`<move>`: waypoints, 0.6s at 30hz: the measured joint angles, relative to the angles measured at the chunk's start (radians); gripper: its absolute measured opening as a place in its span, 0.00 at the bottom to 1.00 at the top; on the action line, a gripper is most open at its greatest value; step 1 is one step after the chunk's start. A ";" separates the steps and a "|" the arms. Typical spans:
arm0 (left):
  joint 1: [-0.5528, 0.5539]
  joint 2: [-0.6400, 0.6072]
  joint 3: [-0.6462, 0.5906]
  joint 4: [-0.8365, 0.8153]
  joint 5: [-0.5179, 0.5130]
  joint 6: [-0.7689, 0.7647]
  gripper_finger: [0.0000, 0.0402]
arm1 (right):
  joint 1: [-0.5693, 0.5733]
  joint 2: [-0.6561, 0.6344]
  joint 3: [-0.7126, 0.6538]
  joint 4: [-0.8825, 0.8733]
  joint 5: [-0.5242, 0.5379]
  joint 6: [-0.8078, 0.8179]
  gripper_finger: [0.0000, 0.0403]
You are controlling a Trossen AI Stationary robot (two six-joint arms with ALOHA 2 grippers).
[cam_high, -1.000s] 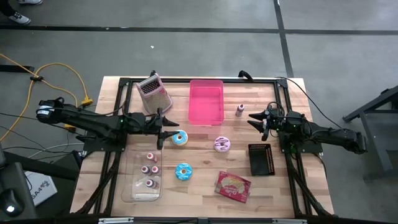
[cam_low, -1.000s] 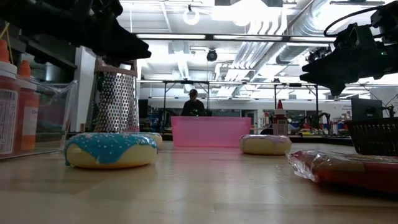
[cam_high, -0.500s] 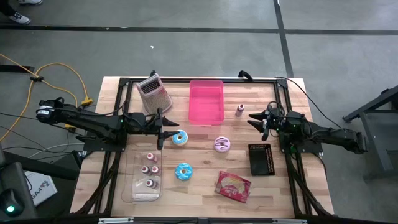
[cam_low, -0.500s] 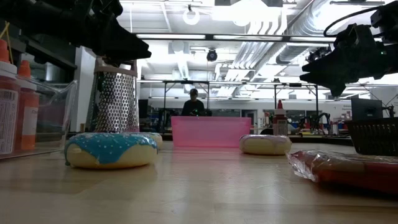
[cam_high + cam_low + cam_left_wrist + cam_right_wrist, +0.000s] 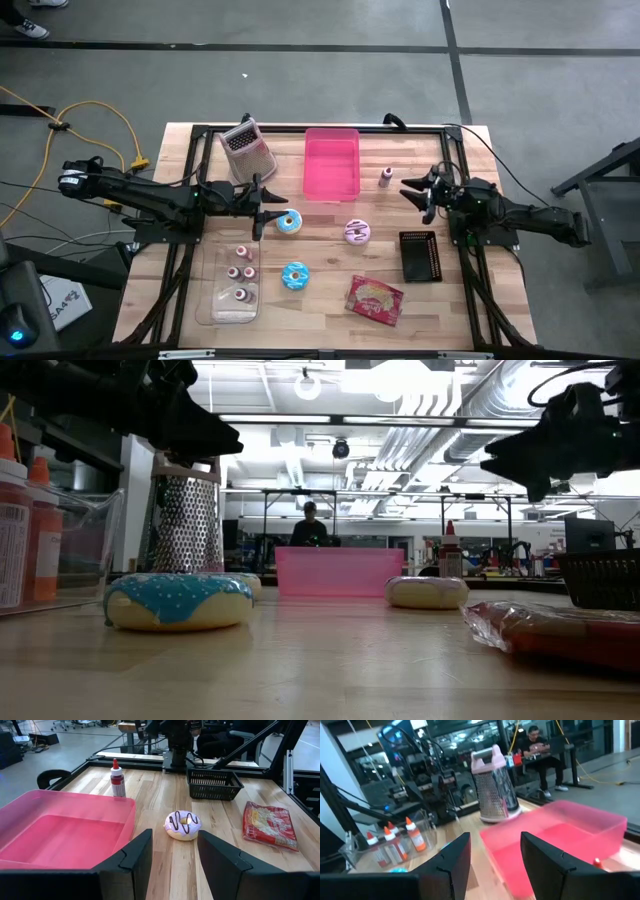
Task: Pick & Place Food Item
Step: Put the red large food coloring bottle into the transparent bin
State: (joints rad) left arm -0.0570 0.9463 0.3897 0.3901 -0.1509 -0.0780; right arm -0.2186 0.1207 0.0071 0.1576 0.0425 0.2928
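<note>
both grippers are open and empty: the left gripper (image 5: 268,209) hovers just beside the blue donut (image 5: 290,222), the right gripper (image 5: 420,192) hangs near the small bottle (image 5: 385,177). the pink bin (image 5: 331,165) holds nothing, while the pink donut (image 5: 357,232), a second blue donut (image 5: 295,276) and the snack packet (image 5: 375,299) lie on the table (image 5: 470,300). by my reading, no food has been picked or placed yet, so the whole job remains.

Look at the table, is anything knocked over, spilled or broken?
Nothing stands out. The grater stands upright, the three donuts lie flat and apart, the pink bin sits level, and the snack packet looks whole. Both grippers, left and right, hang open over the table, holding nothing.
</note>
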 joint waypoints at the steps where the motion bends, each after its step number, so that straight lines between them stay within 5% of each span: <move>1: 0.000 0.000 0.000 0.000 0.000 0.000 0.38 | 0.000 0.000 0.002 0.007 0.000 -0.002 0.40; 11: 0.000 0.000 0.000 0.000 0.003 0.000 0.38 | 0.000 0.125 0.113 0.008 0.036 -0.114 0.40; 18: 0.000 0.000 0.000 0.000 0.003 0.000 0.38 | 0.000 0.299 0.317 -0.201 0.209 -0.225 0.40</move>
State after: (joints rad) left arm -0.0570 0.9463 0.3897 0.3901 -0.1478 -0.0779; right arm -0.2188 0.4199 0.3246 -0.0435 0.2514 0.0676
